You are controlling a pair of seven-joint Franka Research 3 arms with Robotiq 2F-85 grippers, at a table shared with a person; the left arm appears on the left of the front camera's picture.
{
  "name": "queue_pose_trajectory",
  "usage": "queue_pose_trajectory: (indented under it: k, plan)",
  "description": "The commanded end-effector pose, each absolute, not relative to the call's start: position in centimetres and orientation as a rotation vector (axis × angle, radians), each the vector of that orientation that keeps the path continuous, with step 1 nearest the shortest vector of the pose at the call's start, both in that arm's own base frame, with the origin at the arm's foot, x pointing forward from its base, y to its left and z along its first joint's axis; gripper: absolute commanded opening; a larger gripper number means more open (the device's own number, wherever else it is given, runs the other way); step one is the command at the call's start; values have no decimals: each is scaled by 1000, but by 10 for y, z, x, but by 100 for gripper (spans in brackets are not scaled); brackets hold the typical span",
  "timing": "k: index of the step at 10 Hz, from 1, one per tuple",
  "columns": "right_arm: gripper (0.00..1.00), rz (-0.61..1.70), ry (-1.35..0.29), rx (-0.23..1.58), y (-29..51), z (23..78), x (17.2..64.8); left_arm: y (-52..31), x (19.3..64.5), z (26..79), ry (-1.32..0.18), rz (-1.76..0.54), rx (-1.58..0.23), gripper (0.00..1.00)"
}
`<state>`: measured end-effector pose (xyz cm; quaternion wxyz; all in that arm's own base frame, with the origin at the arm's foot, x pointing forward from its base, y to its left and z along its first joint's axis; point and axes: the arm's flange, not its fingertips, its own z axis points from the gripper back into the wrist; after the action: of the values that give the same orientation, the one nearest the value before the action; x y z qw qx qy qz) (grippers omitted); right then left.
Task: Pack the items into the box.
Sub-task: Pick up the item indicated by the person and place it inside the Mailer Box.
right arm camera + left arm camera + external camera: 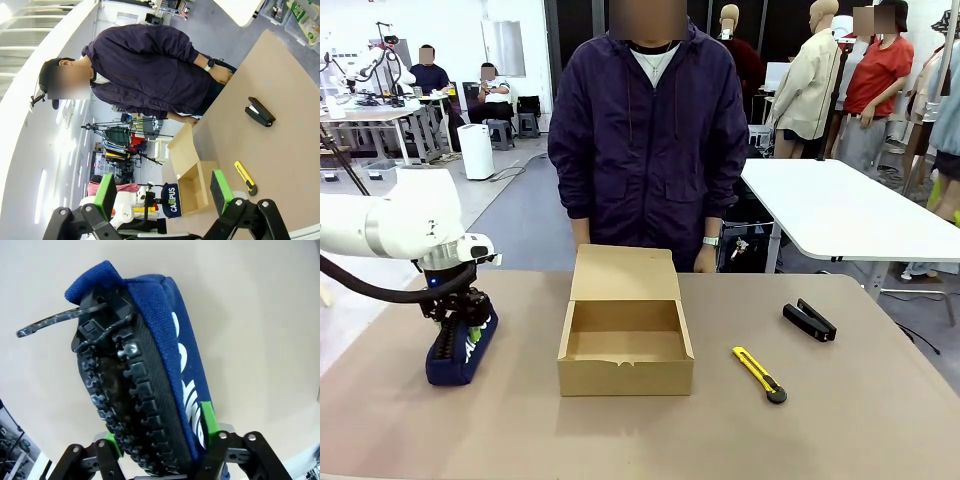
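Front view: left fingers [209, 421] pinch the navy pouch [455, 360], zipper up, long axis running near-to-far; right fingers [221, 192] spread.

Fig. 1. Table layout, seen from the robot's side.
The box [625, 345] sits mid-table [880, 420], its lid flap raised at the far side, towards the person [648, 140] behind. The pouch [460, 355] stands on edge well to its left, between the left gripper's [461, 322] fingers. The knife [759, 374] lies right of the box, and the stapler [809, 320] lies beyond it.
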<state>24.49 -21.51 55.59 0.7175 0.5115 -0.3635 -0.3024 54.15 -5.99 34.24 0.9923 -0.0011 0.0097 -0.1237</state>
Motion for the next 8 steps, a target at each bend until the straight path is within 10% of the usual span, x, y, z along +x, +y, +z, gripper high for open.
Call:
queue_pose_trajectory:
  k: [1,8]
  plan:
    - [100,-651,-838,1148,-216,558,249,-62,540,346,30,-225,15,0]
    - [100,-651,-838,1148,-216,558,249,-56,540,368,72,-221,-43,0]
